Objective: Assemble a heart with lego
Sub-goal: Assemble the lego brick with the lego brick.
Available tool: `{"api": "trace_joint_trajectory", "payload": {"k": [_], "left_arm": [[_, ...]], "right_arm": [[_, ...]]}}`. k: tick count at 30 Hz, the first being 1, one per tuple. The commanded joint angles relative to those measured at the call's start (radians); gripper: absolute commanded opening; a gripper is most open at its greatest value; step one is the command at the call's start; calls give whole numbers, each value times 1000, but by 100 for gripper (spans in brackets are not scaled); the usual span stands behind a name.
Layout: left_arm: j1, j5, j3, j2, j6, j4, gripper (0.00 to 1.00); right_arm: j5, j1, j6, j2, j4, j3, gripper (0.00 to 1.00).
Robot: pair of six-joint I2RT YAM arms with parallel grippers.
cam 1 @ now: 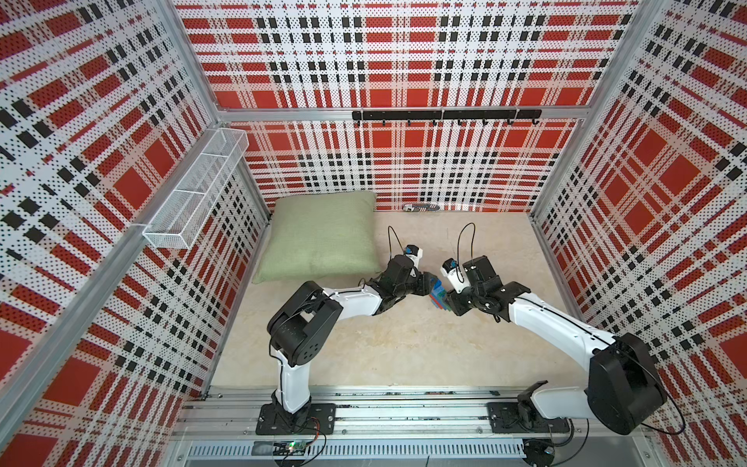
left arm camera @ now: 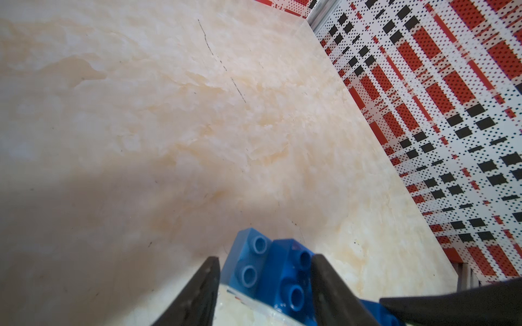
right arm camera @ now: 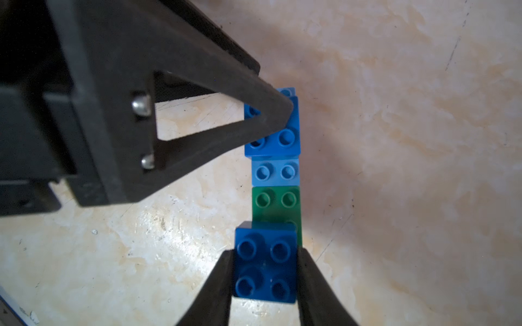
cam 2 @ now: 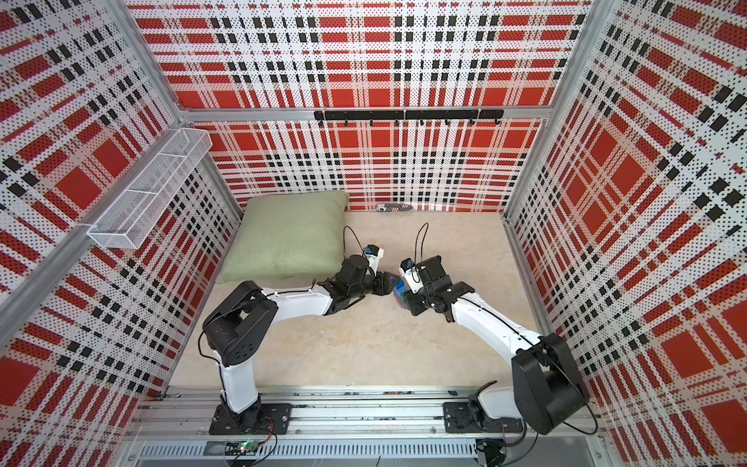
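**Both grippers on the lego heart at mid-table**

The marbled table was bare apart from a green pillow at its far left and a small grey striped object near the middle of its back edge. Both arms reached inward to meet near the middle. Between them was the heart, a stepped row of joined bricks, seemingly held clear of the surface.

In the right wrist view the row's long axis ran straight away from the right gripper toward the left gripper, so each arm had one end. The left gripper's jaws stood partly closed on the blue bricks at the far end. Next along came a light blue brick, then a green brick.

The right gripper's jaws were pinched on the sides of a dark blue brick, studs facing its wrist camera. That brick overlapped the green brick's near half. Whether it was fully seated could not be told. Any pressing would probably run along the studs, with the left gripper bracing the row
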Motion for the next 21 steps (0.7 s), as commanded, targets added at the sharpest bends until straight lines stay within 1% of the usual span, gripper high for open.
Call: {"api": "trace_joint_trajectory", "payload": {"k": [1,5,13,16,21], "left_arm": [[-12,-20,20,-18,22,-24,56],[-16,-22,24,-20,25,-27,56],[-24,-41,35,-16,37,-39,56],[-21,-48,42,-6,43,-55,56],[-7,-58,37,-1,40,-61,56]], "right_arm": [[24,7,9,-4,-22,-12,37],[46,6,9,-8,-22,-24,37],[-44,2,-20,70,-90,19,37],[-76,-18,-17,78,-98,18,37],[-84,-36,21,55,-112,23,37]]}}
